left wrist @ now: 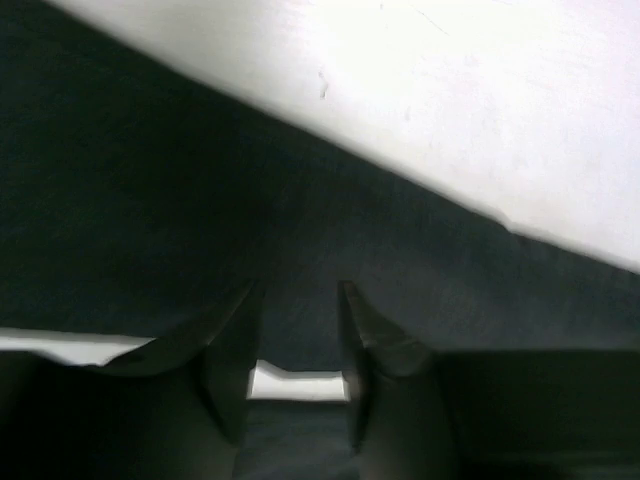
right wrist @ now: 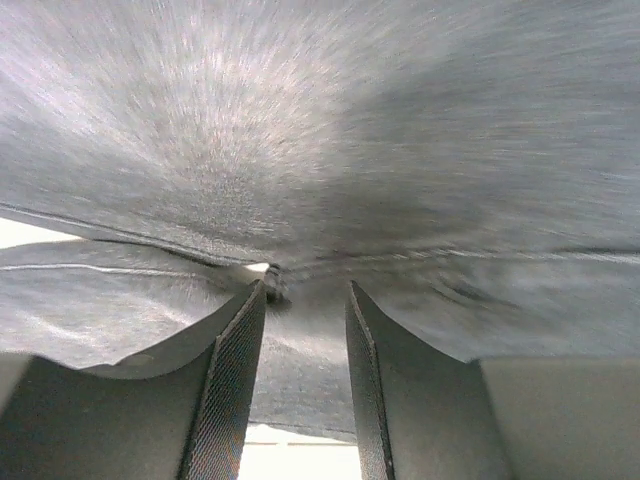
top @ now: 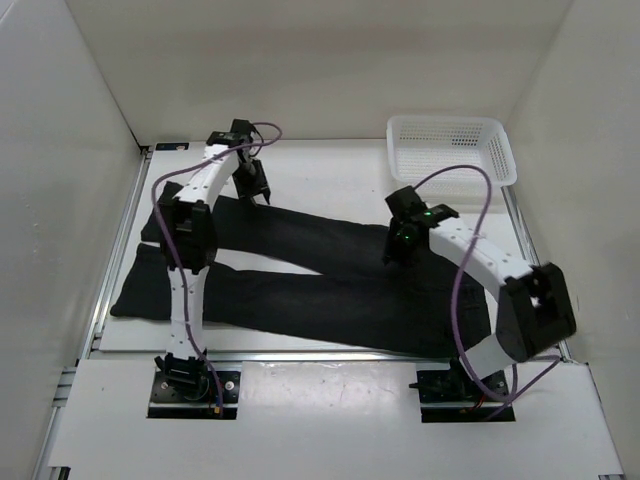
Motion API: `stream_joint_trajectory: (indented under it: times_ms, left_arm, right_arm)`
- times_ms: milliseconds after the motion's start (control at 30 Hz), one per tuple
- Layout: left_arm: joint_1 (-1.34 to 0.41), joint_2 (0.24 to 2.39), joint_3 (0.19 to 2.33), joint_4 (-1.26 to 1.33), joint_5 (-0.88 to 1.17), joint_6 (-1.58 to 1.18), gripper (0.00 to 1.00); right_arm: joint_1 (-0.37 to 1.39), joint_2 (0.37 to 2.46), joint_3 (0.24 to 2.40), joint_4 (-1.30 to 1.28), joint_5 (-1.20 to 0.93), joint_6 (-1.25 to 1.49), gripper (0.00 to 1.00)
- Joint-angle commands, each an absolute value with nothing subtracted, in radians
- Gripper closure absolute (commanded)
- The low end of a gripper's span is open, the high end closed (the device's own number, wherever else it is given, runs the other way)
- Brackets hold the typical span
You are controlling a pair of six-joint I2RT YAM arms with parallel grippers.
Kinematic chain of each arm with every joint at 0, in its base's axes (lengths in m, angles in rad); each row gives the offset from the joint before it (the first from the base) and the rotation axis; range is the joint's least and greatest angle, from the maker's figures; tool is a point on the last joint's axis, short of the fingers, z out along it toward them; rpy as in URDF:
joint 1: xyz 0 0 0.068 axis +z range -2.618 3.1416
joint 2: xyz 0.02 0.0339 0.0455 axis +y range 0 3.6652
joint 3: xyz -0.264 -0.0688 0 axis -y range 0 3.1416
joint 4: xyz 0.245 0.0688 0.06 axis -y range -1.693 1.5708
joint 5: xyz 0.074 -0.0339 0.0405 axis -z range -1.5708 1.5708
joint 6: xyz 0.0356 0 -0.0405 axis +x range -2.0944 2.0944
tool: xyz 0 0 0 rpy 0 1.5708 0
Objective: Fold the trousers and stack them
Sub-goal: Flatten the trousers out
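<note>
Here, black trousers (top: 330,290), spread flat, legs apart

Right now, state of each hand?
Left hand: open, fingers apart over the trousers, gripping nothing.
Right hand: open, fingers above the cloth, not clamped.

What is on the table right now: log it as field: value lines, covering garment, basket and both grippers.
garment: black trousers spread flat, legs pointing left, not yet folded
basket: white mesh basket at far right corner, apart from the trousers
left gripper: low over the far leg's edge, fingers slightly apart
right gripper: above the crotch seam, nothing between its fingers
</note>
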State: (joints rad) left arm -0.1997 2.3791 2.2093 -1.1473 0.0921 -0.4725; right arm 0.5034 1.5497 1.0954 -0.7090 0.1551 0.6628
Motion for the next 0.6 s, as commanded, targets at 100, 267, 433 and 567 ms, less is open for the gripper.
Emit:
stream_joint_trajectory:
  times_ms: [100, 267, 433, 567]
  left_arm:
    - [-0.158, 1.955, 1.77, -1.066, 0.037, -0.43, 0.78]
    - [-0.158, 1.836, 1.447, -0.927, 0.118, -0.446, 0.89]
    - [-0.169, 1.923, 1.408, -0.905, 0.06, -0.476, 0.89]
    - [-0.169, 2.041, 1.491, -0.905, 0.06, -0.476, 0.89]
  right_arm:
    - [0.327, 1.387, 1.013, -0.787, 0.191, 0.664, 0.59]
    - [0.154, 1.416, 0.881, -0.669, -0.009, 0.655, 0.65]
    - [0.04, 1.515, 0.87, -0.598, -0.071, 0.675, 0.65]
    - [0.008, 1.649, 0.96, -0.598, -0.032, 0.687, 0.65]
